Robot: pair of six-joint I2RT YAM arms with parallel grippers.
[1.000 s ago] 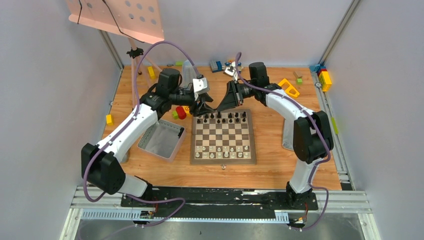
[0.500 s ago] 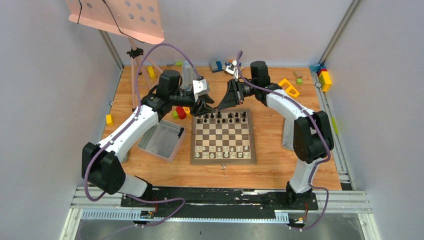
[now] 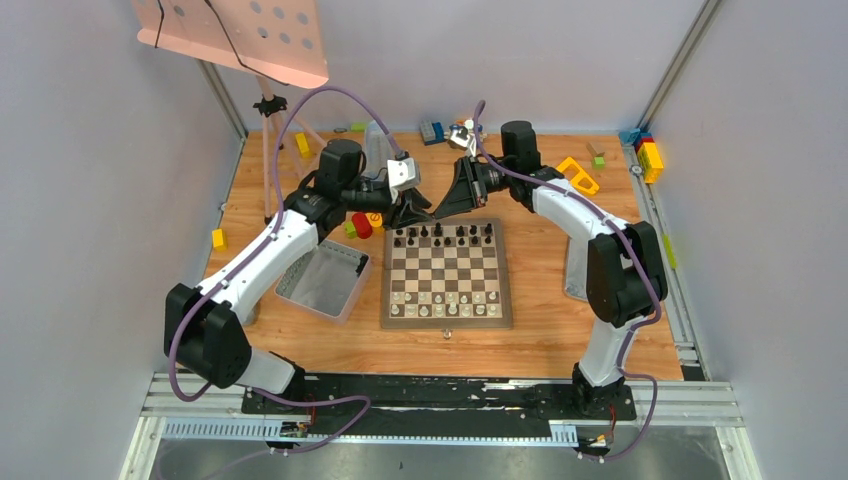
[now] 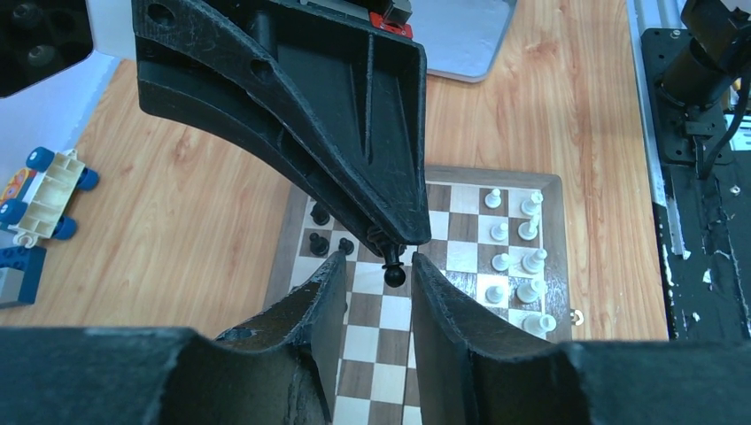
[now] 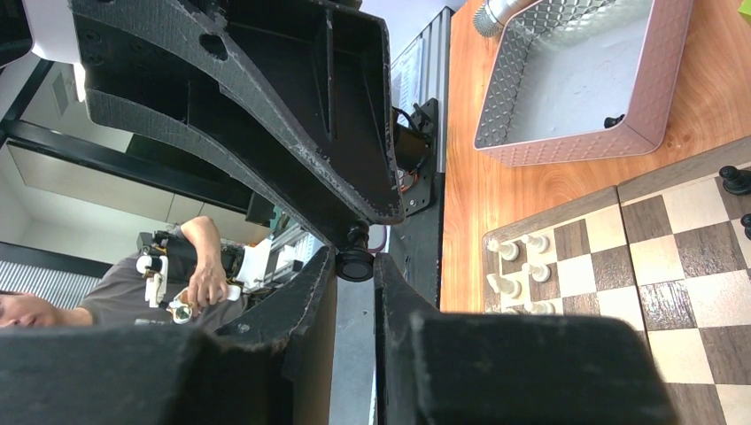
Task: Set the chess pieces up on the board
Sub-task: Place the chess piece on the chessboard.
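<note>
Above the chessboard's (image 3: pixel 446 323) far edge, the right gripper (image 5: pixel 352 263) has its jaws clenched on a black pawn's (image 4: pixel 393 274) base. The pawn's head hangs between the left gripper's (image 4: pixel 376 259) parted jaws, untouched. The left should close squarely on the stem before the right lets go.

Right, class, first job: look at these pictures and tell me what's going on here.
It looks like a handover above the far edge of the chessboard. The right gripper is shut on a black pawn. The left gripper is open, its fingers on either side of the pawn and not yet gripping it. On the board, black pieces line the far rows and white pieces the near rows.
</note>
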